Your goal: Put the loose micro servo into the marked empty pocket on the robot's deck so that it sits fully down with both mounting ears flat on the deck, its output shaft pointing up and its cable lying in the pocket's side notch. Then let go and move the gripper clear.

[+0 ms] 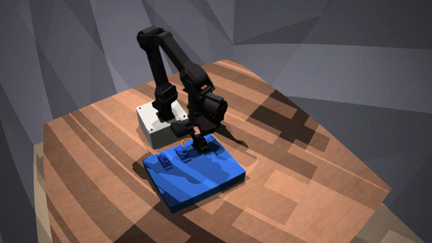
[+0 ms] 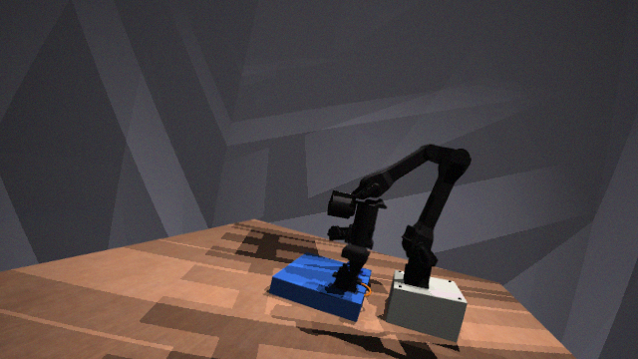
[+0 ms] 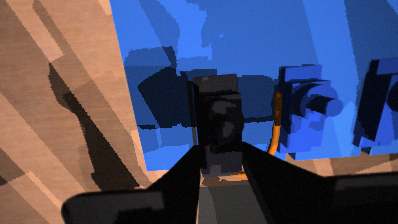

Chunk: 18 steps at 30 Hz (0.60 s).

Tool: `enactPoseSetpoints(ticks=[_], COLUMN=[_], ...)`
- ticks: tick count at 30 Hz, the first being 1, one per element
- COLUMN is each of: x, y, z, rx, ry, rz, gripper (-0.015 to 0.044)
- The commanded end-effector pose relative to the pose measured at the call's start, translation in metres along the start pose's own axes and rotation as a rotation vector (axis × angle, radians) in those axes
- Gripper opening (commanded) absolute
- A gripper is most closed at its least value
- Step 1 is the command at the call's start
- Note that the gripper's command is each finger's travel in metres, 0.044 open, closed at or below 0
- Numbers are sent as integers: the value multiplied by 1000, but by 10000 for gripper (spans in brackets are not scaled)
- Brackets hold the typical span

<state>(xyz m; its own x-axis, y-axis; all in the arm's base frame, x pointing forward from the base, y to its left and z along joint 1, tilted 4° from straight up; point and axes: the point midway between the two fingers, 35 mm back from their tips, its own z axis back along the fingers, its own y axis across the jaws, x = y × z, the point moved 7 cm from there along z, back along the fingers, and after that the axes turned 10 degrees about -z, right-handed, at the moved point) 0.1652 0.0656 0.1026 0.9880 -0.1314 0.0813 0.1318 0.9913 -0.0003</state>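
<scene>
pocket (image 3: 191, 107) mostly hidden under the dark motor (image 3: 218, 117) I grip, far blue motor (image 3: 386, 102) cut off by my wrist view's right edge, cable's lower end too dark to tell

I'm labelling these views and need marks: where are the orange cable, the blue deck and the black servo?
Orange cable (image 1: 182, 143) (image 2: 369, 289) (image 3: 274, 138): top, exterior, wrist; along its curve.
Blue deck (image 1: 199, 190) (image 2: 314, 297) (image 3: 260, 30): top, exterior, wrist; front side or bare surface.
Black servo (image 3: 218, 117): wrist; upper face.

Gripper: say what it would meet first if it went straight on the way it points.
The gripper points down, its jaws shut on the dark servo, so the servo would likely meet the blue deck first; whether they already touch is unclear.
</scene>
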Motion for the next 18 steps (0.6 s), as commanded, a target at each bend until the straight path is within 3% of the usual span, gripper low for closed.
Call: enactPoseSetpoints(ticks=[1,18], x=[0,0], y=[0,0], z=[-4,-19], rx=[-3,-3], ry=[-3,-2], rz=[4,4], gripper=[0,0])
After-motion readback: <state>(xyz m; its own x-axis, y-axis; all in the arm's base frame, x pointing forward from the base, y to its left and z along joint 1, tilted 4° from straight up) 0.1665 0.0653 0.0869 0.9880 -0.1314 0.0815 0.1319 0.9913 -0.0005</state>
